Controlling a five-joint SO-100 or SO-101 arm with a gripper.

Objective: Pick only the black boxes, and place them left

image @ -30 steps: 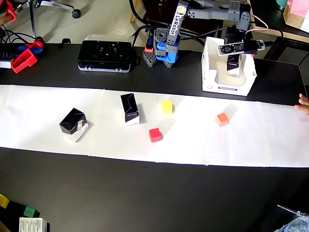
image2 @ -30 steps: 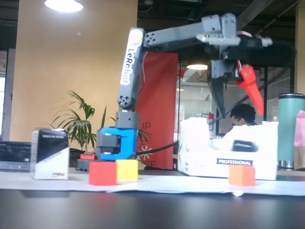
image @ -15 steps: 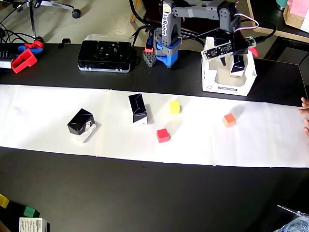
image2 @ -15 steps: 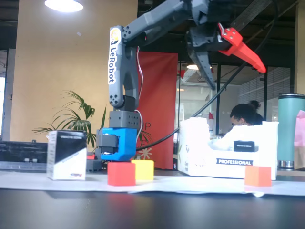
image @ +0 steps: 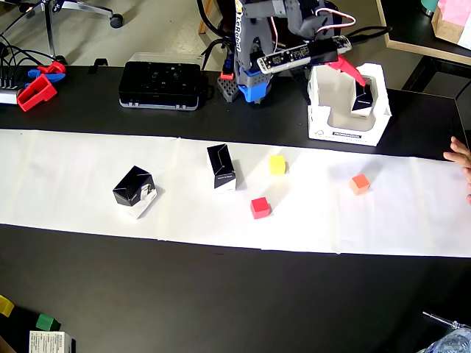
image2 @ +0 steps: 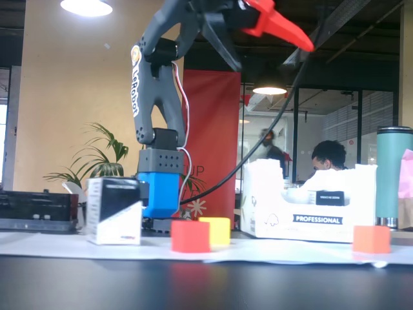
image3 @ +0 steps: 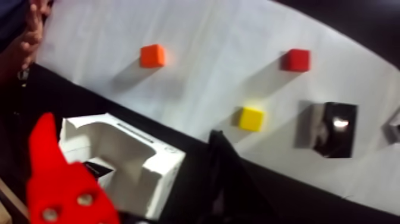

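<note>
**Between Picks: One Carton Binned, Two Waiting**

Apparently caught between a drop and the next pick. Finds the gripper [image: 333, 60] raised above the upper left corner of the white cardboard bin [image: 346, 134] in the overhead view, red finger [image3: 56, 179] and black finger [image3: 229, 173] spread wide in the wrist view, nothing between them. Shows one black carton [image: 362, 99] already inside the bin, leaning against its right wall in the overhead view.

Leaves two more on the white paper strip [image: 66, 158]: a nearer carton [image: 221, 166] below and left of the bin, and a farther carton [image: 135, 191] well left of it again. Skips the yellow cube [image: 277, 164], red cube [image: 260, 207] and orange cube [image: 359, 184], all below the bin.

Calls next, probably, for a swing away from the bin toward the nearer carton, jaws kept wide, then a descent across its narrow width. Puts that carton's long axis roughly across the strip, white end farthest from the bin; sets the farther one diagonal.
</note>
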